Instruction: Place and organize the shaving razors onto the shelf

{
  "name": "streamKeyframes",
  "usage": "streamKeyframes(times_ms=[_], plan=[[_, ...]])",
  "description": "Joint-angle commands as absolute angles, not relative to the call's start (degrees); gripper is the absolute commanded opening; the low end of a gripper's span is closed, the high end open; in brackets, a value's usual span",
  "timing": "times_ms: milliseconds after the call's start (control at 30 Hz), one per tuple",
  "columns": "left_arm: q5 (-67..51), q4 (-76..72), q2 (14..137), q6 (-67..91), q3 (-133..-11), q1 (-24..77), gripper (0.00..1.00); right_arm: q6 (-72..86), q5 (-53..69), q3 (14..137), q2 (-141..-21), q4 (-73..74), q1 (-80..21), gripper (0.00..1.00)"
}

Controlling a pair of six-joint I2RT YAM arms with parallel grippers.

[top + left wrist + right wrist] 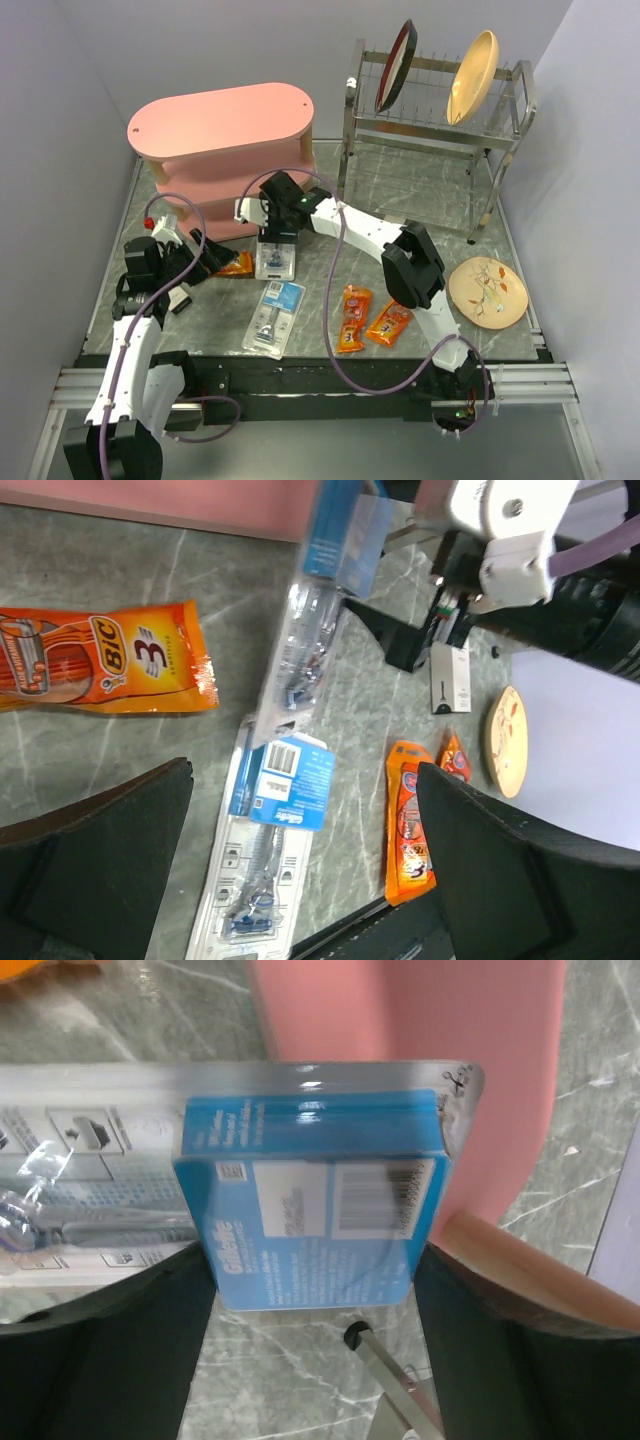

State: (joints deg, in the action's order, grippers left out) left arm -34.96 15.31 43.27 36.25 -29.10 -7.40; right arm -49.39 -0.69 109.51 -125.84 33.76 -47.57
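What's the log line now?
right gripper: shut on razor pack by shelf | left gripper: open, empty | other razor pack: on table

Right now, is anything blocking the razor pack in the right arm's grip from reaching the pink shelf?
Nothing visible does. The right gripper holds the razor pack just before the shelf, with only bare table between. An orange packet lies off to one side, clear of that path.

Grey marbled table [420, 190] — shelf [220, 125], dish rack [420, 128], plate [487, 290], orange packets [352, 318]; one razor pack [275, 318] flat.
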Motion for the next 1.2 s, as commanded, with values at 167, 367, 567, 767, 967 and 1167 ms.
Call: streamKeyframes(times_ms=[167, 367, 567, 767, 967, 1167], plan=[[-37.09, 11.25, 42.19, 38.23, -28.13, -7.21, 0.99, -42.64, -2.65, 99.24, -115.16, 23.73, -48.16, 0.98], [-36.91, 9.32, 42.36, 38.85, -26.9, -6.77, 0.99, -34.9, 3.86, 91.15, -104.44, 24.17, -47.99, 1.0], [-37.18, 8.96, 43.5, 38.15, -27.68, -6.24, 1.0, -30.32, 4.48, 85.79, -97.4, 25.57, -48.16, 1.0], [-35.43, 11.6, 45.96, 34.81, -30.67, -2.47, 0.99, -27.95, 4.3, 76.83, -88.88, 25.14, -48.25, 1.0], [-32.87, 11.43, 48.42, 34.98, -28.83, 1.23, 0.93, -28.82, 2.55, 70.58, -82.02, 26.8, -46.6, 0.97], [-34.71, 8.96, 48.43, 33.05, -28.04, 1.23, 0.88, -34.6, 21.26, 81.46, -83.04, 42.24, -31.47, 0.55]])
